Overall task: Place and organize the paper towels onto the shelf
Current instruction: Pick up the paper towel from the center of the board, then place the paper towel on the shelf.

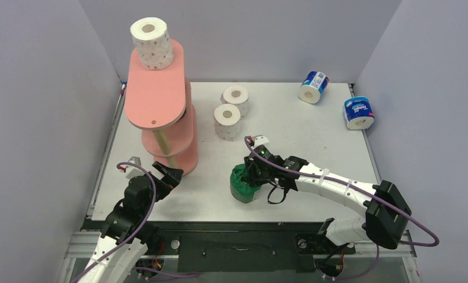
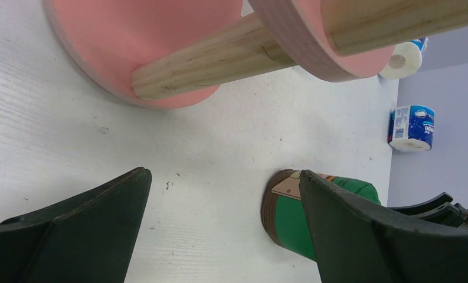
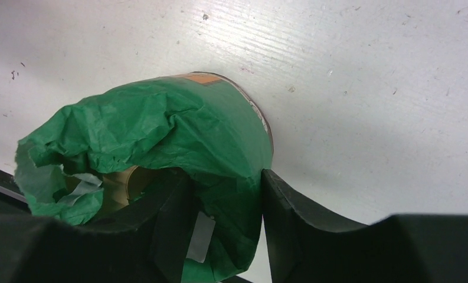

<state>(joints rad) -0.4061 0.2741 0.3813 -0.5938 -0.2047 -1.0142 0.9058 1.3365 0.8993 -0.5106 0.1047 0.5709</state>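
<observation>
A green-wrapped paper towel roll [image 1: 242,187] stands on end on the table near the front, in the middle. My right gripper [image 1: 256,177] comes down onto it from above. In the right wrist view the gripper [image 3: 224,177] has one finger inside the core and the other outside, shut on the wall of the green roll [image 3: 178,124]. The pink three-tier shelf [image 1: 154,88] stands at the left with one red-dotted white roll [image 1: 151,44] on its top board. My left gripper [image 2: 223,173] hangs open over bare table by the shelf's base [image 2: 131,47], with the green roll [image 2: 284,212] to its right.
Two red-dotted white rolls [image 1: 236,97] [image 1: 227,118] stand mid-table beside the shelf. Two blue-white wrapped rolls [image 1: 313,86] [image 1: 359,112] lie at the far right corner. Grey walls close in the table on three sides.
</observation>
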